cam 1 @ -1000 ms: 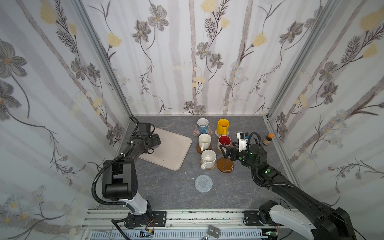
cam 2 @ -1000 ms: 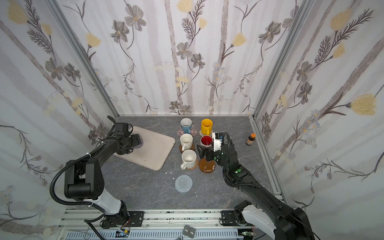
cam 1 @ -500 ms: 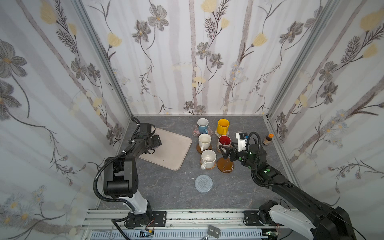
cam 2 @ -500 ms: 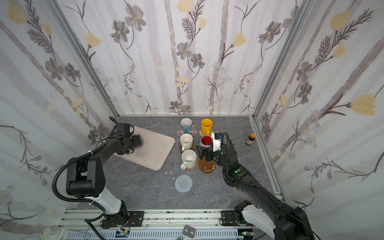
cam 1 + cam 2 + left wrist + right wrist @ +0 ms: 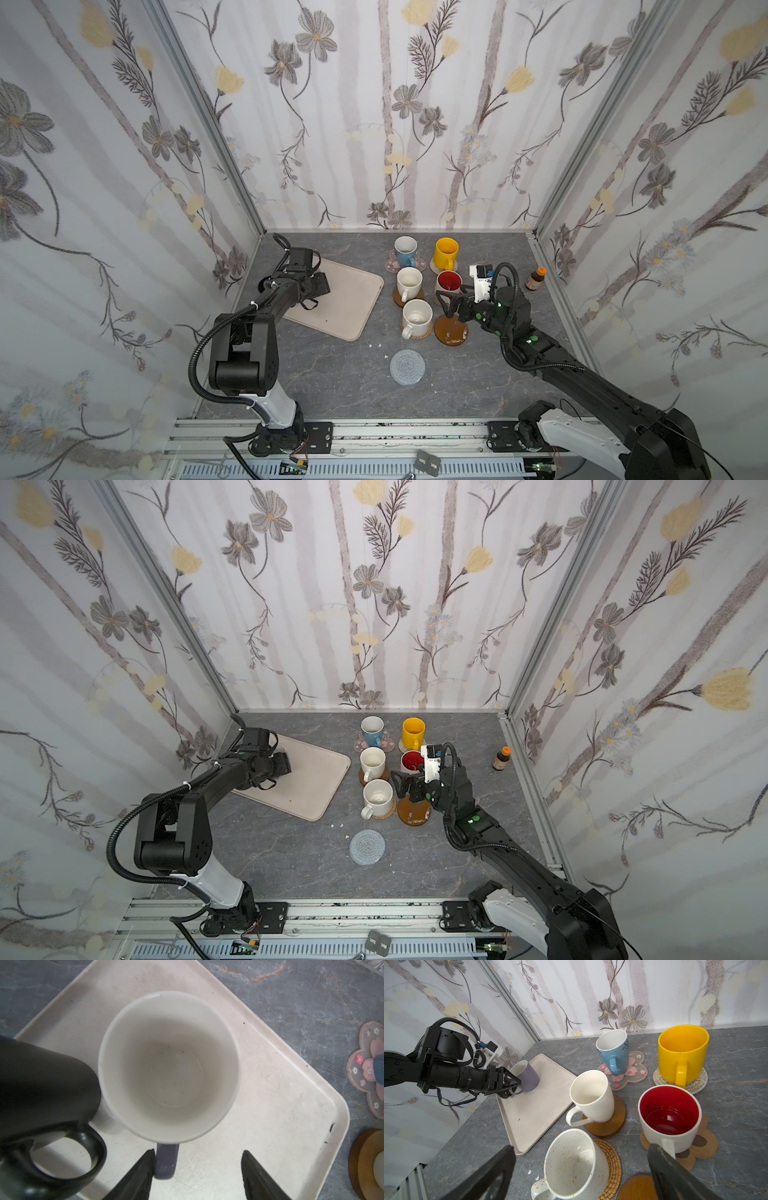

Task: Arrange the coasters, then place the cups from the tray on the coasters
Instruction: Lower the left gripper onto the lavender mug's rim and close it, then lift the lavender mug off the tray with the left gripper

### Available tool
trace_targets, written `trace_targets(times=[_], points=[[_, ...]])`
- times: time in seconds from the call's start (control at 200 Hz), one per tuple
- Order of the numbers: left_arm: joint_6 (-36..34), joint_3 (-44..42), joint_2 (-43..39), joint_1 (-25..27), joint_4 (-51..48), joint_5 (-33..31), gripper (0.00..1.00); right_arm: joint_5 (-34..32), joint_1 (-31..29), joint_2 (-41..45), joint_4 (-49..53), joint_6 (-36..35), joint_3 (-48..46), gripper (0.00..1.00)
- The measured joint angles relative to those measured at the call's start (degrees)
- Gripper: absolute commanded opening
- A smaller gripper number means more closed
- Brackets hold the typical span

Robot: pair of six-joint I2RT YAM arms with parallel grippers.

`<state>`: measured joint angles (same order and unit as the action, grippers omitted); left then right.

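On the cream tray (image 5: 270, 1105) stand a lavender cup (image 5: 169, 1068) and a black cup (image 5: 41, 1088). My left gripper (image 5: 198, 1153) is open around the lavender cup's handle (image 5: 166, 1160): one finger touches it, the other stands apart. In both top views the left gripper (image 5: 316, 291) hides these two cups. My right gripper (image 5: 451, 307) hangs open and empty above a bare wooden disc coaster (image 5: 451, 332), beside the speckled white cup (image 5: 571, 1165) on its rattan coaster. A grey woven coaster (image 5: 407, 367) lies bare nearer the front.
Light blue (image 5: 405, 250), yellow (image 5: 445, 252), white (image 5: 409, 283) and red-inside (image 5: 449, 282) cups sit on coasters right of the tray. A small brown bottle (image 5: 534, 278) stands by the right wall. The tray's left end is close to the left wall.
The left jaws have narrowed around the lavender cup's handle. The right arm has not moved.
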<state>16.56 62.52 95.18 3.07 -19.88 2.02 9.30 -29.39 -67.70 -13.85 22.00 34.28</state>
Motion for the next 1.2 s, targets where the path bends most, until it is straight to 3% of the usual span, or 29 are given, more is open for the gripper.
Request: trace_targets(times=[0.22,0.365,0.654,0.829,1.199], points=[[0.3,-0.6,0.1,0.2,0.1,-1.7,0.63,0.0,0.0,0.0,0.0,0.0,0.0,0.99],[0.9,-0.3,1.6,0.2,0.1,-2.4,0.55,0.0,0.0,-0.1,0.0,0.0,0.0,0.99],[1.8,1.8,4.4,0.2,0.1,-4.2,0.48,0.0,0.0,-0.3,0.0,0.0,0.1,0.99],[1.9,2.8,5.8,0.2,0.0,-5.0,0.34,0.0,0.0,-0.8,0.0,0.0,0.2,0.99],[1.5,3.3,6.6,0.3,-0.1,-6.2,0.14,0.0,0.0,-1.2,0.0,0.0,0.2,1.00]])
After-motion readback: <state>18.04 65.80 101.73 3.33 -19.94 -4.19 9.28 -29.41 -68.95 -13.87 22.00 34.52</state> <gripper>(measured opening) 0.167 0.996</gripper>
